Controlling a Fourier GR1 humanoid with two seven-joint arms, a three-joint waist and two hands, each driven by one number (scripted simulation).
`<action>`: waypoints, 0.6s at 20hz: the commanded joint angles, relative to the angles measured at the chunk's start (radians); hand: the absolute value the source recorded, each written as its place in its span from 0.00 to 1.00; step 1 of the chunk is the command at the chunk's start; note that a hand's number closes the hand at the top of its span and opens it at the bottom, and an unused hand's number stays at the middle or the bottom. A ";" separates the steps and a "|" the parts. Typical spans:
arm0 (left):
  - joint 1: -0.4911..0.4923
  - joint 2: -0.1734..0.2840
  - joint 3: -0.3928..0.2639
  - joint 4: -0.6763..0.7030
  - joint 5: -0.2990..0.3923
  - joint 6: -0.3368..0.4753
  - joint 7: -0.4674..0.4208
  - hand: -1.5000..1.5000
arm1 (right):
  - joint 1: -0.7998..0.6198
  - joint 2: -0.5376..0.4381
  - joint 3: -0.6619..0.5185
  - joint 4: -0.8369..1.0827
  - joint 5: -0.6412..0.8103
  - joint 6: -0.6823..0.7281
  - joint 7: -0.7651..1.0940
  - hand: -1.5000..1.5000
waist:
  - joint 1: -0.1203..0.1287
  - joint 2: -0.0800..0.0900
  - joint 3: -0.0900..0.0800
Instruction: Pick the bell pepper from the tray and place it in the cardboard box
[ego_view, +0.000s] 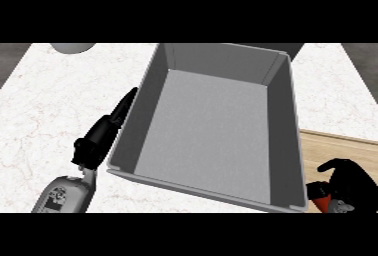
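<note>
Large grey rectangular open-topped box (214, 130): upright on the white marble counter, long axis running away from the viewer, interior bare. Red bell pepper (322, 196): small part showing at lower right, just beside the box's near-right corner, over a wooden tray (332, 147).

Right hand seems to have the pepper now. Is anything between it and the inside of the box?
Only the box's own right wall. The right hand sits outside it at the lower right, curled round something red, apparently the bell pepper. The grey box is open-topped, nothing lies inside. The left hand is on the far side, straight.
</note>
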 joint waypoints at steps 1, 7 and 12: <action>0.005 -0.025 -0.013 0.003 -0.026 0.007 0.007 0.50 | -0.011 -0.045 0.006 0.044 0.039 0.014 -0.012 1.00 | 0.001 0.015 0.020; -0.044 -0.026 -0.052 0.006 -0.004 -0.043 0.001 0.50 | -0.143 -0.173 0.485 -0.069 -0.077 0.210 -0.614 1.00 | 0.218 0.021 0.020; -0.038 0.057 0.039 -0.010 0.039 -0.107 -0.020 0.50 | -0.206 -0.278 0.666 -0.157 -0.115 0.227 -0.927 1.00 | 0.191 0.017 0.026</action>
